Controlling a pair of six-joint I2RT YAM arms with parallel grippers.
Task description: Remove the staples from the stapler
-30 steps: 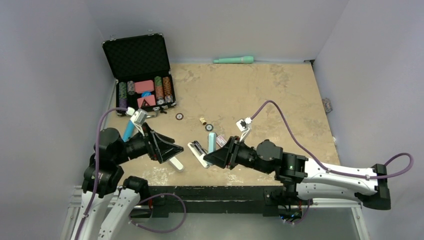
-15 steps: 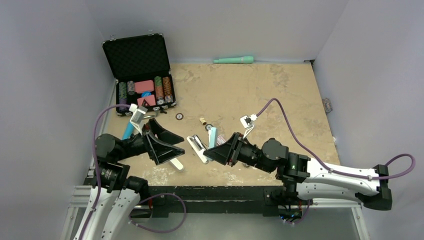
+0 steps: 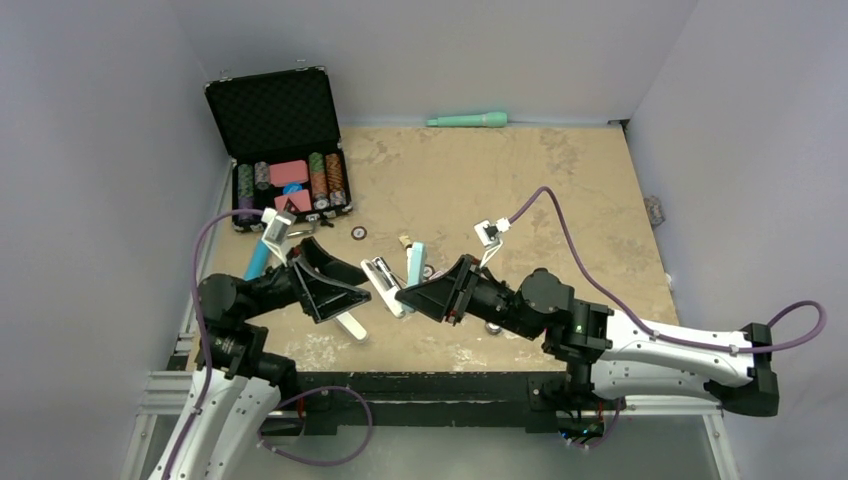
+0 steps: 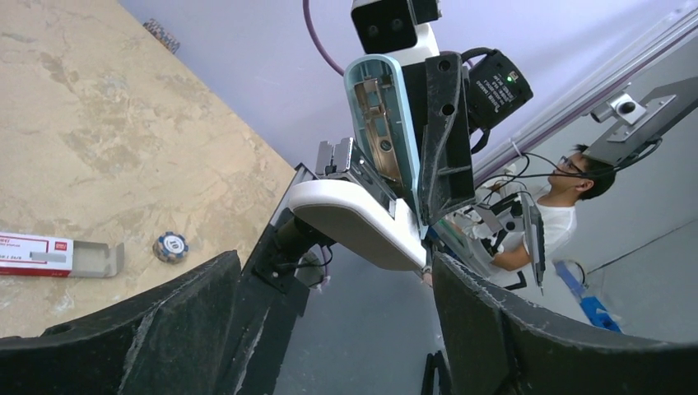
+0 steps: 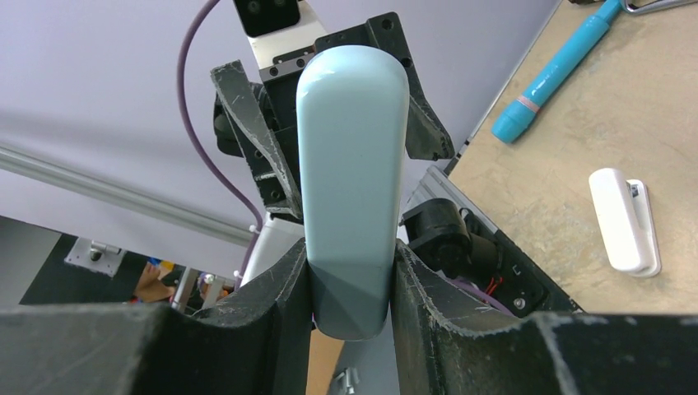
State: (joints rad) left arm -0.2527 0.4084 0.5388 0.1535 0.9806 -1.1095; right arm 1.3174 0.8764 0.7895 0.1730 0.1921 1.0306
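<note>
Lower stapler [image 5: 352, 164] end hidden between fingers [image 5: 461, 329]

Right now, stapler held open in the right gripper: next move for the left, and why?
Probably ease the left gripper forward and close on the stapler by its white base. The right gripper clamps the blue lid, and the left jaws stand open, facing the base.

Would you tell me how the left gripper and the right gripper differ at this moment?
The left gripper is open and holds nothing; the right gripper is shut on the stapler. The left gripper points rightward, the right gripper leftward. Both are raised off the table.
</note>
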